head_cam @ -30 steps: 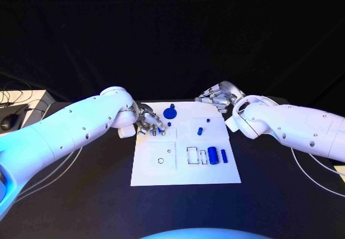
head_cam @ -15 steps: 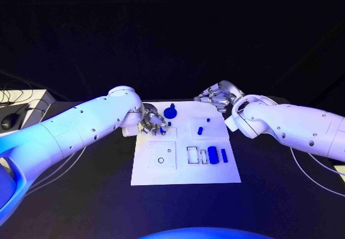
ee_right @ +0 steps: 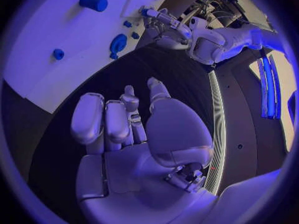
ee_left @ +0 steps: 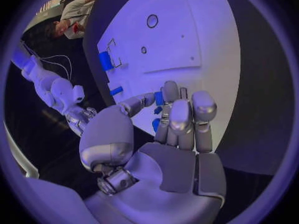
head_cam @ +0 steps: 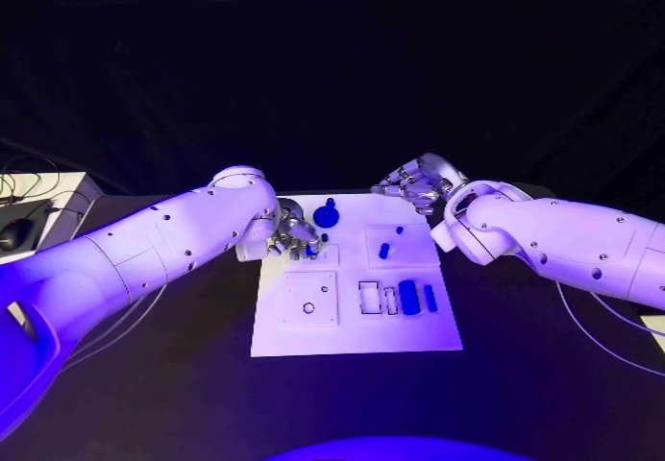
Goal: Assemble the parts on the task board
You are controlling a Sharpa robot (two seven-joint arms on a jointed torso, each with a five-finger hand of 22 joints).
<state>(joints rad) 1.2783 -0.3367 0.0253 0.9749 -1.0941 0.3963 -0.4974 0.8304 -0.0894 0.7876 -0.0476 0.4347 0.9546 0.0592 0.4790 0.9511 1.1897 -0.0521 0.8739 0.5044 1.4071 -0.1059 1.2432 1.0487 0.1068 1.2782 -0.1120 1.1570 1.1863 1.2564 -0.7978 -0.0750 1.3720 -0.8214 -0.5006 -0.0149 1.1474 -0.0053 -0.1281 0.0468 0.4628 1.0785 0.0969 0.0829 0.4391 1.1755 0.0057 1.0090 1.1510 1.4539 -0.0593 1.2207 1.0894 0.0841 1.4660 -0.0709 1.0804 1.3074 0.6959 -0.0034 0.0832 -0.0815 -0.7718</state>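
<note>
Several small blue parts [head_cam: 407, 296] are seen on the task board [head_cam: 357, 331]; they are judged light, rigid and smooth, best pinched across their short sides. A small blue part [ee_left: 159, 98] is touched by the fingers [ee_left: 181, 115] of the left hand [head_cam: 294, 233] at the board's far left corner; whether it is gripped cannot be told; the right hand [head_cam: 419, 182] is held curled and empty beyond the board's far right corner, above the tabletop [head_cam: 166, 384].
</note>
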